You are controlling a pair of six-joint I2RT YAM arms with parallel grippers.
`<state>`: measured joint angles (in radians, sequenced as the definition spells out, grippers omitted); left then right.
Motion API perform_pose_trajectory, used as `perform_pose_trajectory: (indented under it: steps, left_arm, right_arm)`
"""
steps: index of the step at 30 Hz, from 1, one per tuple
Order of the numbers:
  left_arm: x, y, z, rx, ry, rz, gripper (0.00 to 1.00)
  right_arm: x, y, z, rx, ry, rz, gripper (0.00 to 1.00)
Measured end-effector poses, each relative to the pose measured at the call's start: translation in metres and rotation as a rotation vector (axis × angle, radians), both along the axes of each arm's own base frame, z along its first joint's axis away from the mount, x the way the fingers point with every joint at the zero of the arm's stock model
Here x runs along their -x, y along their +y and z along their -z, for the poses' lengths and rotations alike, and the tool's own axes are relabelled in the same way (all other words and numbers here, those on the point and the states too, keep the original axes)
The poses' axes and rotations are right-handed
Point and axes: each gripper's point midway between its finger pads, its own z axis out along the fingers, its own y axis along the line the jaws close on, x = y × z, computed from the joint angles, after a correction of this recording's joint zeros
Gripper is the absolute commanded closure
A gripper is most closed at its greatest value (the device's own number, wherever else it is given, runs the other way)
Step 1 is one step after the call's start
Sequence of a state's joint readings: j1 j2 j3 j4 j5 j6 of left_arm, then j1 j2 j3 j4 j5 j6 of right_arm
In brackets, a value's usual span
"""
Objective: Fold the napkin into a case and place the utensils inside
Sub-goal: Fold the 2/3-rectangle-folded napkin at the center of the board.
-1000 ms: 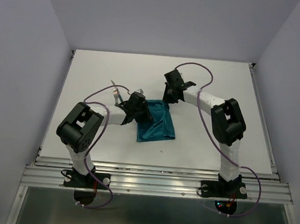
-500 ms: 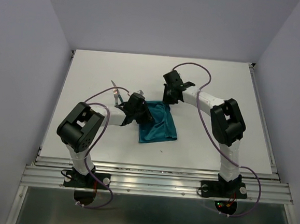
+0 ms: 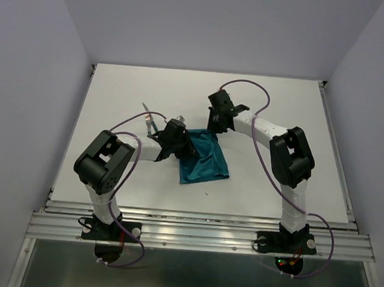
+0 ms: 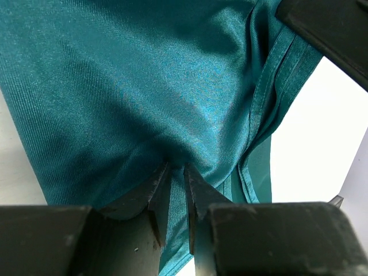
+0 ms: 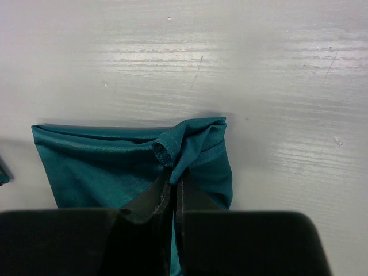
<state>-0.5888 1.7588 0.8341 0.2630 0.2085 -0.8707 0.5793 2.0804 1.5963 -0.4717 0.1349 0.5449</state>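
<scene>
**Left end effector** (image 4: pixel 174 171) is resting its fingertips on the middle of the napkin (image 3: pixel 207 159). Its two dark, tapered fingertips are drawn almost together, with the cloth lying beneath them.

**Right end effector** (image 5: pixel 172 179) is pressing its fingers together on the napkin's far right corner. There the rolled hem (image 5: pixel 165 150) is bunching into a small loop just above the tips.

**Napkin.** It is lying on the bench (image 3: pixel 116 91) between the two arms, near the middle, folded into a rough quadrilateral. The cloth is teal, satiny and finely ribbed, catching light in soft bands. A stitched double hem is running down one side, and shallow creases are radiating from each end effector.

**Utensils** (image 3: pixel 147 118) are lying just left of the left end effector, partly hidden by the arm. Only parts of them are showing, and their number cannot be told.

**Surroundings.** The bench is white and smooth, showing faint scratches and glossy streaks in the right wrist view. Pale lavender-grey walls (image 3: pixel 39 52) are enclosing it on three sides. A ribbed aluminium rail (image 3: pixel 198 234) is running along the near edge, carrying both arm bases. Purple cables (image 3: pixel 250 85) are looping over each arm.
</scene>
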Motion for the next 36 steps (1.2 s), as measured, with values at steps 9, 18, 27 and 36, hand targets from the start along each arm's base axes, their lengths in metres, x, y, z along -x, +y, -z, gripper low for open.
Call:
perform_pose_trajectory:
  steps: [9, 18, 27, 36]
  left_arm:
    - [0.000, -0.002, 0.000, 0.007, -0.002, 0.003, 0.73]
    - [0.000, -0.002, 0.000, 0.007, -0.001, 0.003, 0.73]
    - [0.000, -0.002, 0.000, 0.009, -0.002, 0.004, 0.73]
    - [-0.001, -0.002, 0.000, 0.007, -0.004, 0.004, 0.73]
  right_arm:
    - [-0.004, 0.004, -0.007, -0.011, -0.017, -0.001, 0.99]
    - [-0.011, 0.013, -0.021, -0.033, -0.048, -0.009, 0.99]
    - [-0.011, 0.015, -0.022, -0.035, -0.049, -0.011, 0.99]
    - [-0.004, 0.012, -0.016, -0.026, -0.033, -0.014, 0.99]
